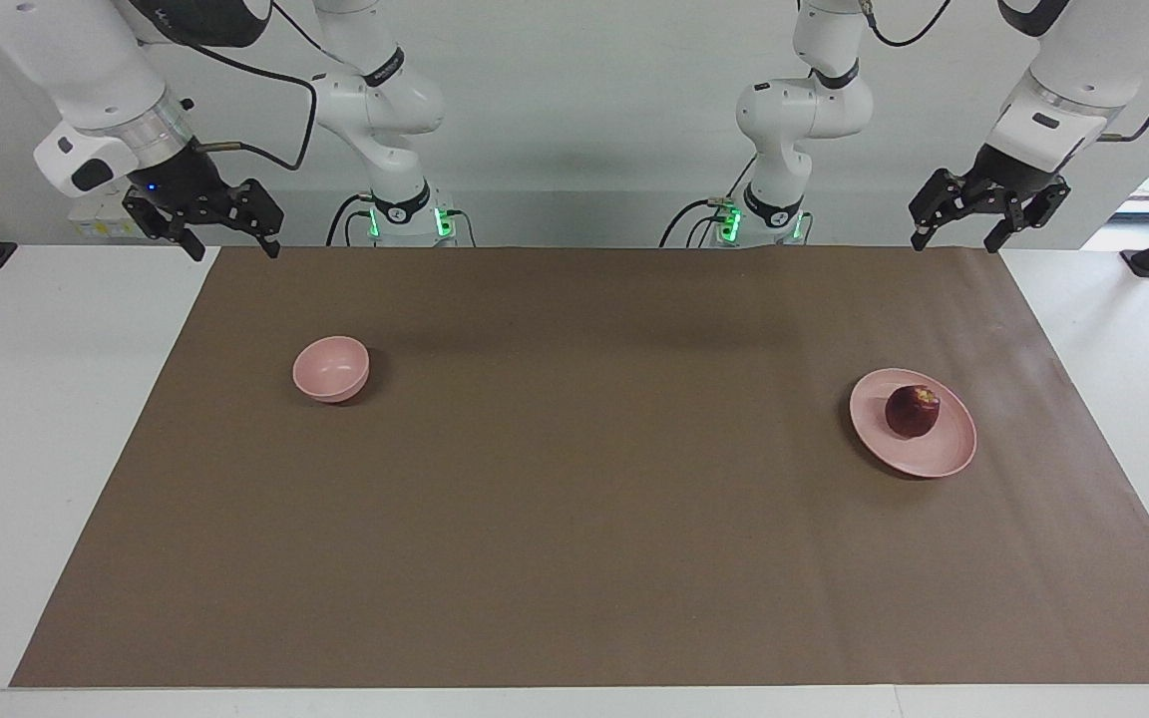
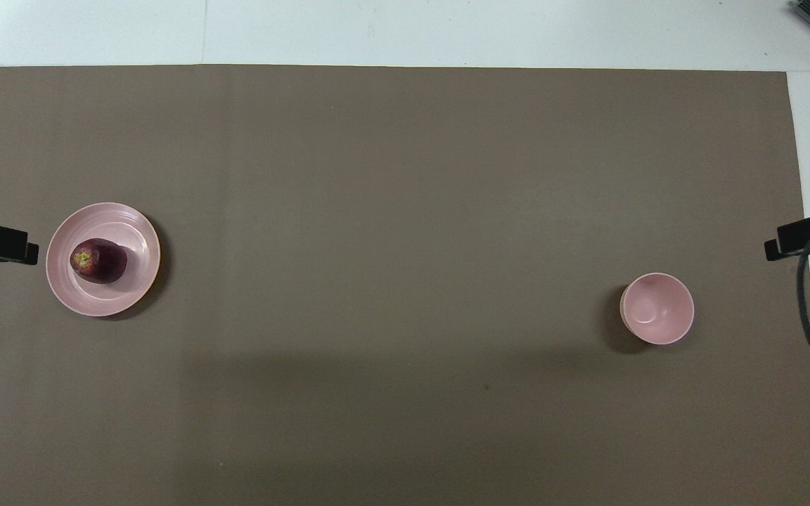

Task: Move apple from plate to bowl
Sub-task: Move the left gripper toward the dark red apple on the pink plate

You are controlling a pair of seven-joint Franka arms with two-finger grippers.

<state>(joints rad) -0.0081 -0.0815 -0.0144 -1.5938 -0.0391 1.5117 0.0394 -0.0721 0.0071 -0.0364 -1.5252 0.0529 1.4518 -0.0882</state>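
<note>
The apple [image 1: 912, 411] lies on the plate [image 1: 944, 454] toward the left arm's end of the table, its pale top turned a little to the side. I judge it firm, smooth and light, and because it is round it can roll on the flat plate if it is pushed; the safest hold seems to be across its widest part, from above. The bowl [image 1: 331, 368] stands well apart, toward the right arm's end. The left gripper [image 1: 985, 221] hangs by the left end of the brown mat [image 1: 574, 558], about midway between front and back, fingers apart and holding nothing. The right gripper [image 1: 225, 227] waits by the other end, also parted. The mat is flat and matte on a white table [image 1: 26, 449], before a plain pale wall.
</note>
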